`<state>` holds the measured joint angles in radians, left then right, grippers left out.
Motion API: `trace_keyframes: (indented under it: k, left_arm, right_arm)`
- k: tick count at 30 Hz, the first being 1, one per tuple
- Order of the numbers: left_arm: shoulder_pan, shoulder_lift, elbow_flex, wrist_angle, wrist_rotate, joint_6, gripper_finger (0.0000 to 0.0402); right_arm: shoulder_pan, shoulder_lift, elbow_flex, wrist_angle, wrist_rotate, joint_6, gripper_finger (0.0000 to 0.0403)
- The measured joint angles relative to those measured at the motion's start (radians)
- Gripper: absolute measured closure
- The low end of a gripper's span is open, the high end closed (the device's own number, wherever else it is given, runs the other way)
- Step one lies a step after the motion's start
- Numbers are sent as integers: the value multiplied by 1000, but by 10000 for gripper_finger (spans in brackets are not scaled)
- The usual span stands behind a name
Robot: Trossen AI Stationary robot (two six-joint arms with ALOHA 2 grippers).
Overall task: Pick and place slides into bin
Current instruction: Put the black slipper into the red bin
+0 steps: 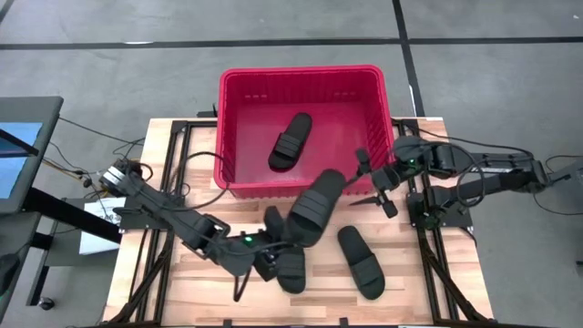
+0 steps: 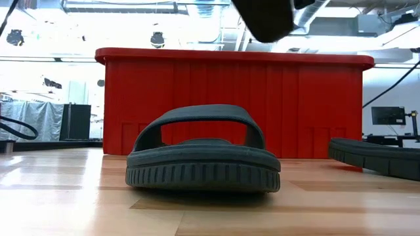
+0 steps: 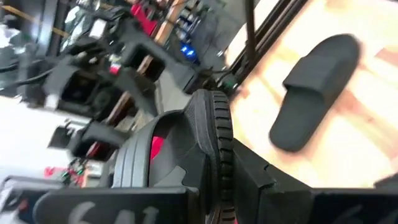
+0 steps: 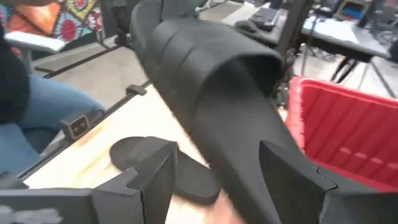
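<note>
The red bin (image 1: 303,82) stands at the table's far middle with one black slide (image 1: 291,141) lying on its floor. My left gripper (image 1: 273,235) is shut on a second slide (image 1: 316,205), lifted before the bin's near wall; it shows at the top of the low view (image 2: 266,16). My right gripper (image 1: 376,185) is open at that slide's far end (image 4: 217,93), one finger on each side. Two more slides rest sole-down on the table, one (image 1: 291,271) under the lifted one and one (image 1: 362,262) to its right. My left gripper holds the lifted slide by its near end, the sole's ribbed edge (image 3: 217,155) between the two fingers. It comes from the table's left, nearly level. The slide is clear of the table, its far end (image 1: 334,178) reaching to the bin's near wall. My right gripper's fingers (image 4: 292,174) flank the slide's far end; whether they touch it I cannot tell.
The table's wooden top (image 1: 419,292) is bounded by black frame rails (image 1: 435,273). In the low view the bin's near wall (image 2: 230,105) rises behind the resting slide (image 2: 203,157). A seated person's leg (image 4: 37,106) shows beyond the table's edge.
</note>
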<state>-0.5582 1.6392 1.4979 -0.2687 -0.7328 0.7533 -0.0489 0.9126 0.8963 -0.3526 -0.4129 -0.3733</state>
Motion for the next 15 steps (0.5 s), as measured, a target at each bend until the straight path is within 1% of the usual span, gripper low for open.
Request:
trace_keyframes:
  k: [2,4,9,11,15]
  left_arm:
    - [-12,-24,0,-25,-56,-1,372]
    - [-21,-51,0,-47,-115,-2,372]
    - [-31,-131,0,-124,-240,-18,372]
    - [-26,-165,0,-173,-277,-33,372]
    - [9,-236,0,-259,-304,-78,372]
  right_arm:
    - [-15,-3,0,0,4,1,189]
    - [-31,-7,0,-4,30,16,193]
    - [-53,-5,0,-8,151,79,202]
    - [-59,-2,0,-8,182,105,206]
    - [-59,3,0,-10,184,150,214]
